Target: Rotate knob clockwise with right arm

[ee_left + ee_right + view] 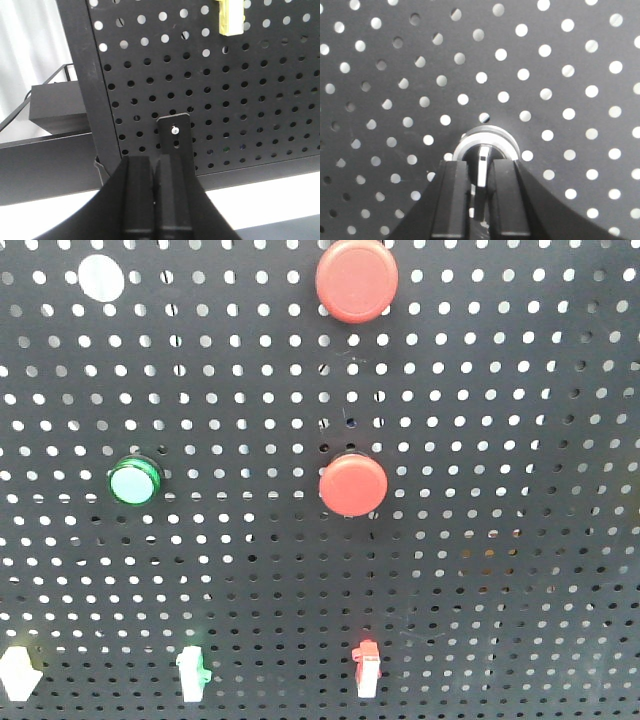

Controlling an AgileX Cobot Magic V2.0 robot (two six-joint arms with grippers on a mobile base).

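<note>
2 red buttons (pixel 356 280); right tool (pixel 480 172) grips 1 knob (pixel 492 137)

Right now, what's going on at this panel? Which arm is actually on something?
The right gripper is at the silver-ringed knob on the perforated panel, with its fingers on either side of the knob's lever. The wrist view does not show whether they are clamped tight. The left gripper is shut on nothing and sits low near a small black bracket. The front view shows neither arm.
</note>
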